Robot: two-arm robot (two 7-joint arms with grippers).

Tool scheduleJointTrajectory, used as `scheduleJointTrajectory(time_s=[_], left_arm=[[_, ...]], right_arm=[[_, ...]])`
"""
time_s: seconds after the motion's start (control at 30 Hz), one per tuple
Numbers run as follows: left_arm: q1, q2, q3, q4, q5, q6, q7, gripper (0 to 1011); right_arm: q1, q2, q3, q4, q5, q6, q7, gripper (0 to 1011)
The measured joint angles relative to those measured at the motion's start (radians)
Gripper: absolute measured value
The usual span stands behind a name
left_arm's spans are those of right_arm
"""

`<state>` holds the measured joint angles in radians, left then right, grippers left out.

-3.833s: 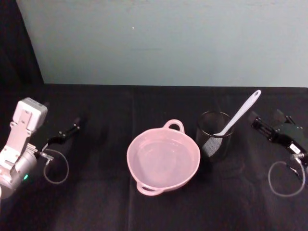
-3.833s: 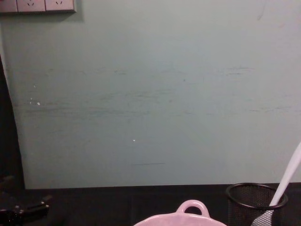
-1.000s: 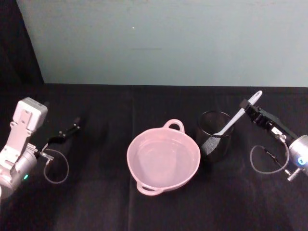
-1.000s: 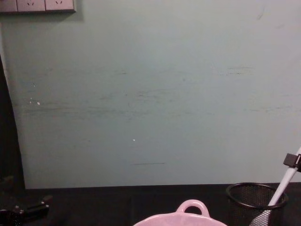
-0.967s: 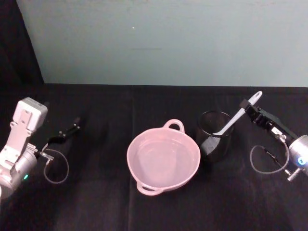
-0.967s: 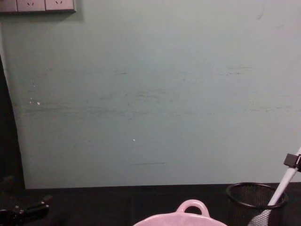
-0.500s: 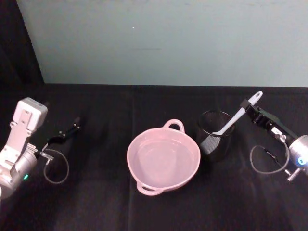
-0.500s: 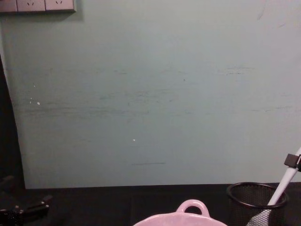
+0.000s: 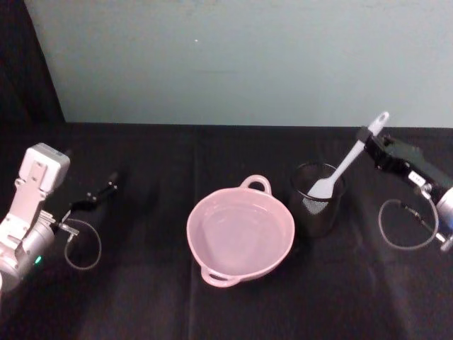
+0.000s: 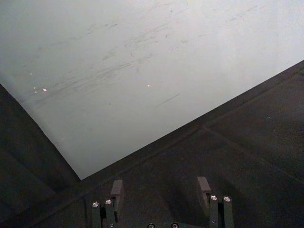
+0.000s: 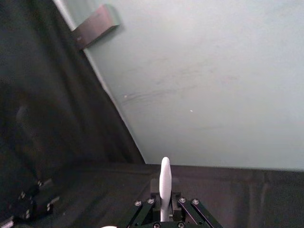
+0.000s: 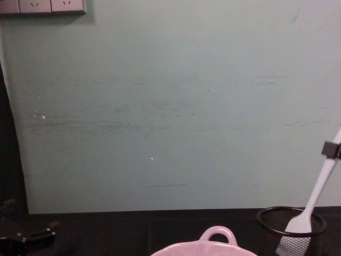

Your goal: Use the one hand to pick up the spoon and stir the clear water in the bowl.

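Note:
The white spoon (image 9: 342,166) leans up and to the right, its flat head (image 9: 320,188) at the rim of the black wire-mesh cup (image 9: 316,212). My right gripper (image 9: 366,135) is shut on the handle just below its holed end. From the right wrist, the handle (image 11: 165,183) stands up between the shut fingers. In the chest view the spoon (image 12: 318,192) rises from the cup (image 12: 290,232) at the right edge. The pale pink bowl (image 9: 204,203) holds clear water left of the cup; its loop handle (image 12: 216,230) shows low down. My left gripper (image 9: 106,190) rests open at the far left.
A pale green wall (image 9: 233,64) stands behind the black-covered table (image 9: 141,297). Cable loops hang from both wrists (image 9: 400,227). The left wrist view looks over the open left gripper (image 10: 160,190) at black cloth and wall. Wall sockets (image 12: 42,5) sit high on the left.
My right gripper has risen with the spoon, lifting its head from deep in the mesh cup up to the rim. The left arm has not moved.

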<state>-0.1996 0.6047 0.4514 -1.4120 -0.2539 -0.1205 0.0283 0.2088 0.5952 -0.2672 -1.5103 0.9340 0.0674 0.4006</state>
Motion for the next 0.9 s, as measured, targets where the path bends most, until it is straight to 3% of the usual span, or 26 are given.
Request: scheduleJointTrajectory(time_s=[0.2,0.43,0.67,0.9], left_arm=[[0.0,0.0,0.0,0.0,0.0,0.0,0.0,1005],[0.0,0.0,0.0,0.0,0.0,0.0,0.0,1005],[0.0,0.0,0.0,0.0,0.0,0.0,0.0,1005],[0.0,0.0,0.0,0.0,0.0,0.0,0.0,1005]], right_arm=[[0.017,0.066,-0.009,-0.085,-0.083,0.012,0.001,127],[0.052,0.121,-0.003,-0.159,-0.133,0.053,0.019,127],[0.106,0.143,-0.012,-0.202,-0.141,0.111,0.035,127],[0.209,0.141,-0.068,-0.213,-0.156,0.182,0.062,127]])
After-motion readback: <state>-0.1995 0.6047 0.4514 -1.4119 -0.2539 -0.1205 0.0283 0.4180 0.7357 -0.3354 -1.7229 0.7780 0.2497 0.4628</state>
